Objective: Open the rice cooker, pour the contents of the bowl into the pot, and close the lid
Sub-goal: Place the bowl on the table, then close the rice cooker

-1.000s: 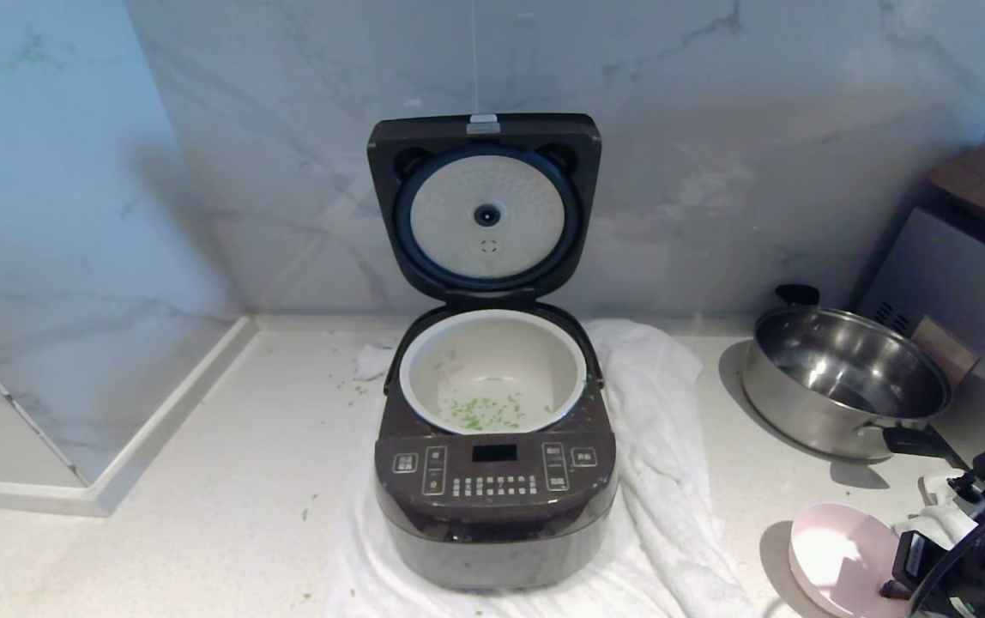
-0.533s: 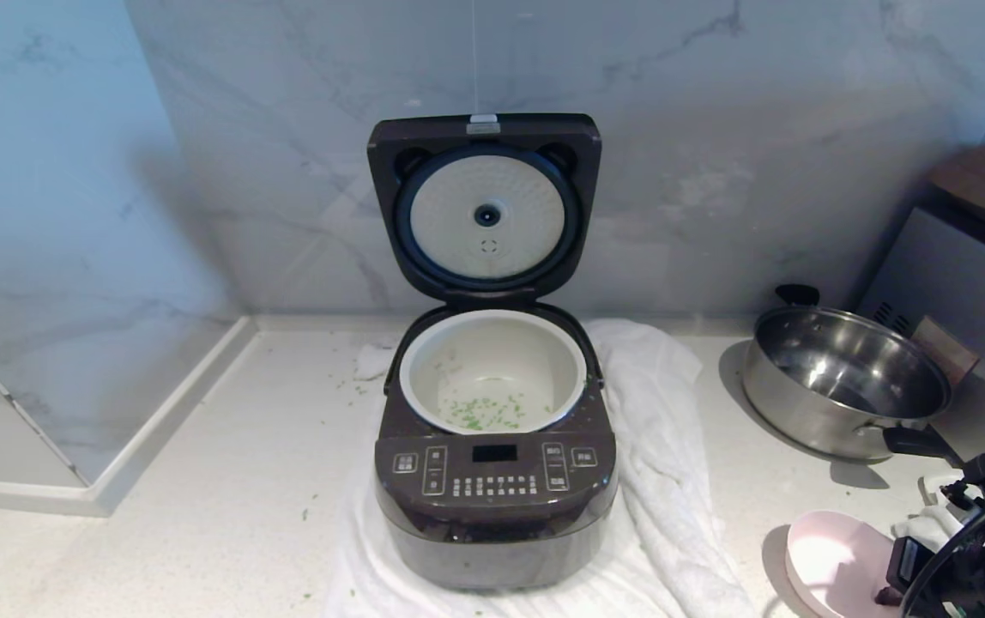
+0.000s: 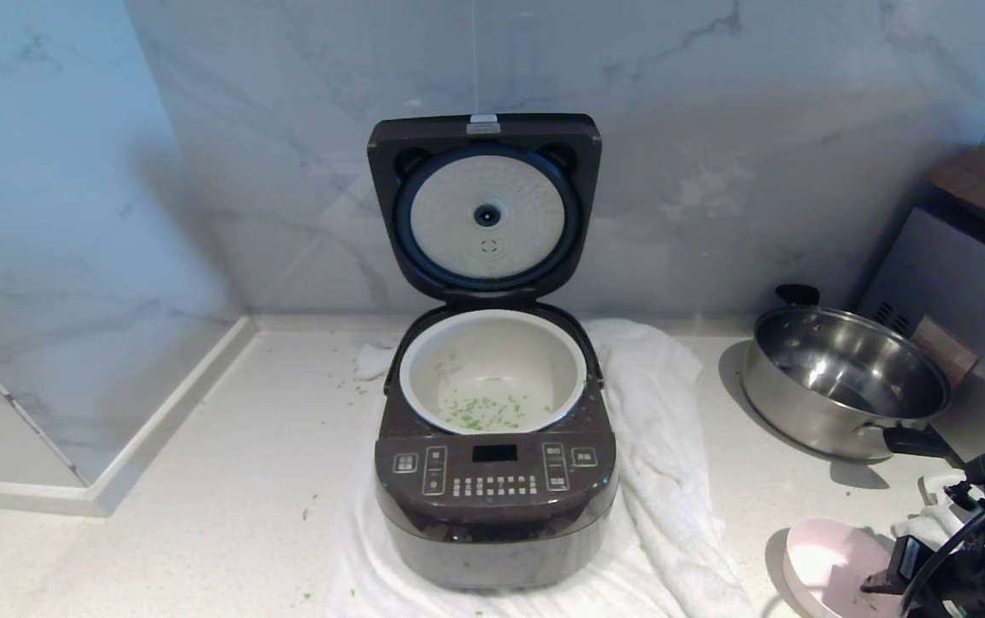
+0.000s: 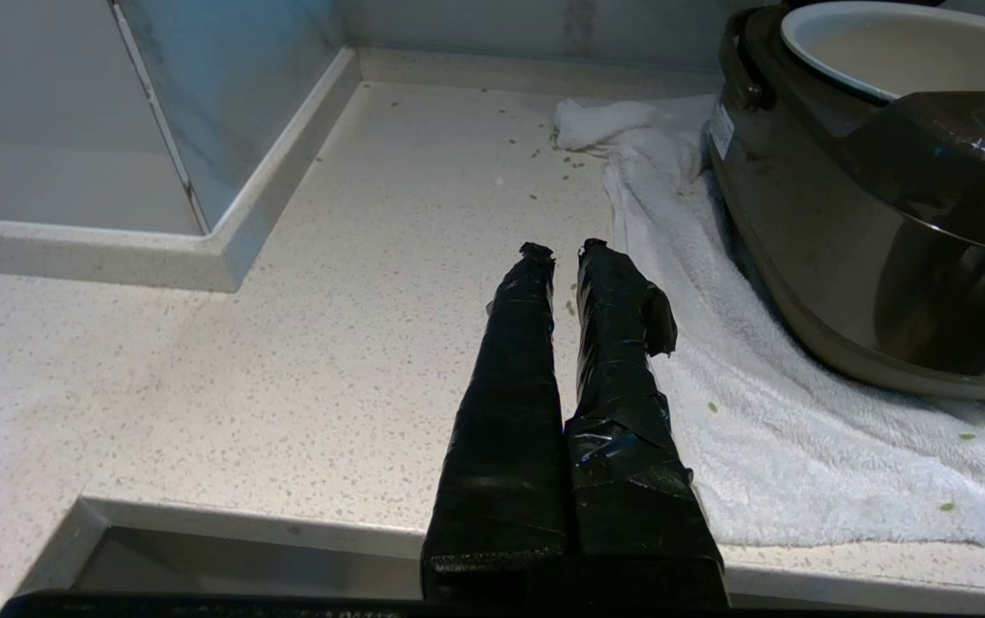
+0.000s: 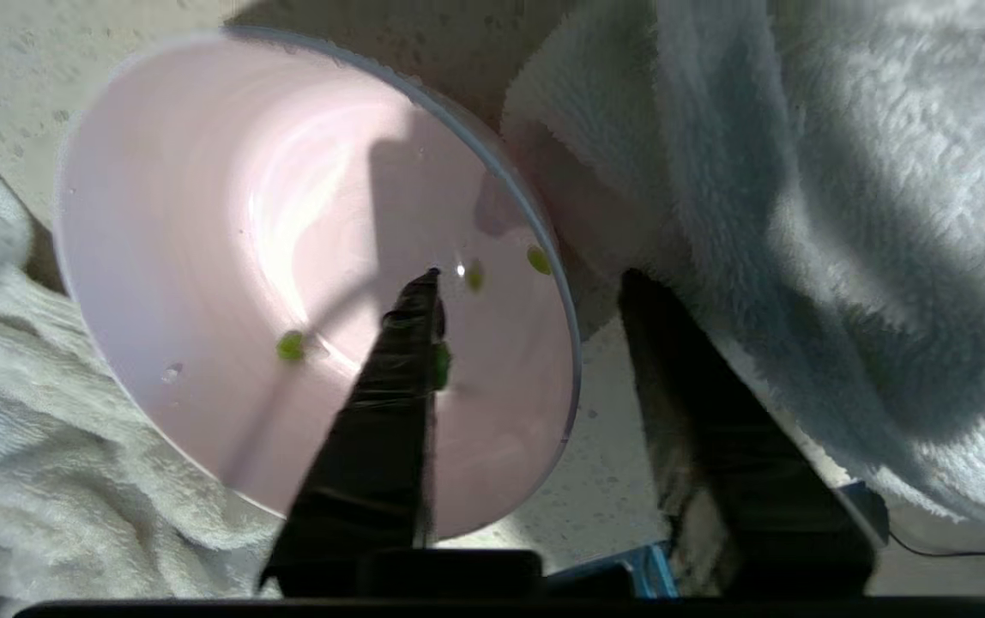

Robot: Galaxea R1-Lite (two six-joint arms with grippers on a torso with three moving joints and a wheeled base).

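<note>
Pouring is judged complete: green chopped bits (image 3: pixel 484 414) lie in the cream-white inner pot (image 3: pixel 492 371) of the dark-brown rice cooker (image 3: pixel 495 506). The right gripper (image 5: pixel 527 283) stands parted astride the rim of the pale pink bowl (image 3: pixel 827 568), set on the counter to the cooker's right. The left gripper (image 4: pixel 564 251), fingers together, is idle. Next: withdraw and lower the upright lid (image 3: pixel 486 206).

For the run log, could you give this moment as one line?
lid open | greens in pot | right gripper open around bowl rim | left gripper shut, parked

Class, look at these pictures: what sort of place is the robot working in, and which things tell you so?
Most likely a home kitchen counter: a rice cooker stands open on a white towel, a steel pan sits nearby, and marble-look walls back the pale worktop.
</note>
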